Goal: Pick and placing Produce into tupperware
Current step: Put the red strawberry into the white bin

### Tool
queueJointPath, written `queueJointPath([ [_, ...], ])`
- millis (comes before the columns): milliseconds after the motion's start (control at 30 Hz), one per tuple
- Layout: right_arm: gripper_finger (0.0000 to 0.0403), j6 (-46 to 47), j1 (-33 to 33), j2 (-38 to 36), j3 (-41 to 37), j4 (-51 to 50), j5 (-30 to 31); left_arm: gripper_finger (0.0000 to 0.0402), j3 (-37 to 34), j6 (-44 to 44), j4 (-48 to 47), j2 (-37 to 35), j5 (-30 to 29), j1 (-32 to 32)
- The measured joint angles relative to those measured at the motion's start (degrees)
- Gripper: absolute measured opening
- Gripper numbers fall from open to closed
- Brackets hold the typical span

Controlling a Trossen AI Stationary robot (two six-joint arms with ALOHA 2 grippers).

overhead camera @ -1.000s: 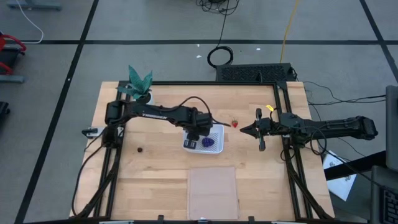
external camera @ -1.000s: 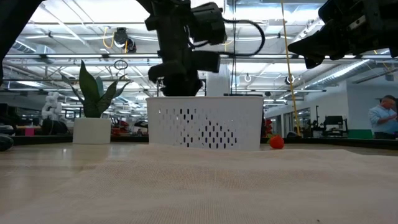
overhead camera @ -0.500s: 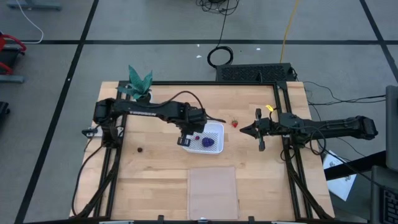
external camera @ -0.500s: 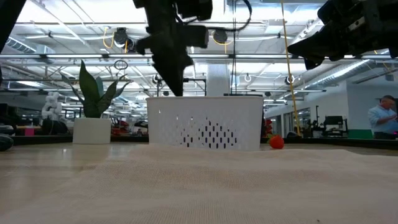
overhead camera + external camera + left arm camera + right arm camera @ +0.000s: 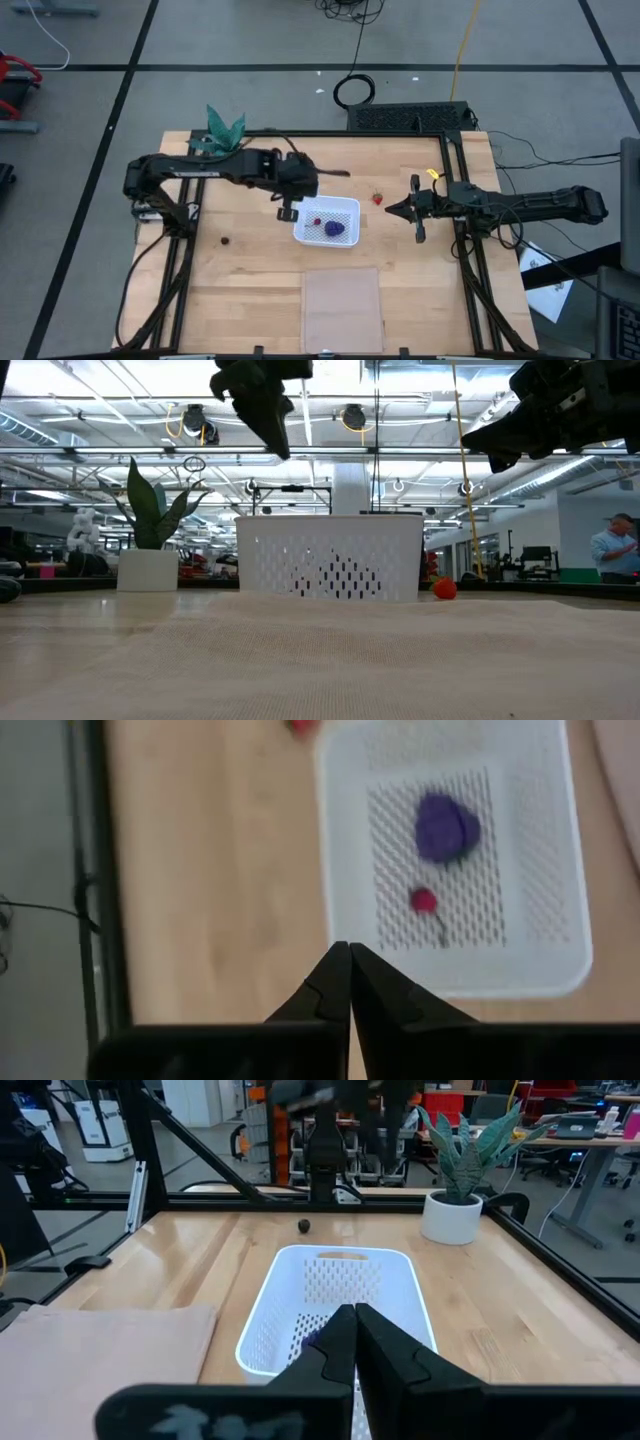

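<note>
Lying alone at the table's left is a dark berry [image 5: 226, 240]. Next, the left gripper [image 5: 287, 211] hovers beside the white tupperware [image 5: 345, 206], fingers pressed together, empty. Inside sit a purple cluster [image 5: 334, 229] and red cherry-like fruit [image 5: 318, 222]. A strawberry [image 5: 377, 199] lies beyond, near the right gripper [image 5: 394, 209], fingers together.

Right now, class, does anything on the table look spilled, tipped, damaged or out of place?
Nothing stands out. The white container sits flat, holding the purple cluster and a red piece. A strawberry and dark berry lie loose on the wood, simply not yet packed.
</note>
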Motion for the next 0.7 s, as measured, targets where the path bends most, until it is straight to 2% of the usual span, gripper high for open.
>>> queueJointPath([
  [133, 0.0, 0.0, 0.0, 0.0, 0.0, 0.0, 0.0, 0.0002, 0.0, -1.4, 2.8, -3.1, 1.7, 1.2],
  [300, 0.0, 0.0, 0.0, 0.0, 0.0, 0.0, 0.0, 0.0004, -3.1, 2.9, 4.9, -7.4, 1.9, 1.3],
  [367, 0.0, 0.0, 0.0, 0.0, 0.0, 0.0, 0.0, 0.0002, -6.2, 3.3, 7.0, -9.9, 2.7, 2.1],
  [600, 0.0, -0.1, 0.0, 0.0, 0.0, 0.1, 0.0, 0.0002, -23.2, -0.5, 23.6, -19.4, 13.5, 7.6],
  [700, 0.0, -0.2, 0.0, 0.1, 0.0, 0.5, 0.0, 0.0004, -29.0, -2.4, 29.1, -23.1, 14.6, 8.2],
])
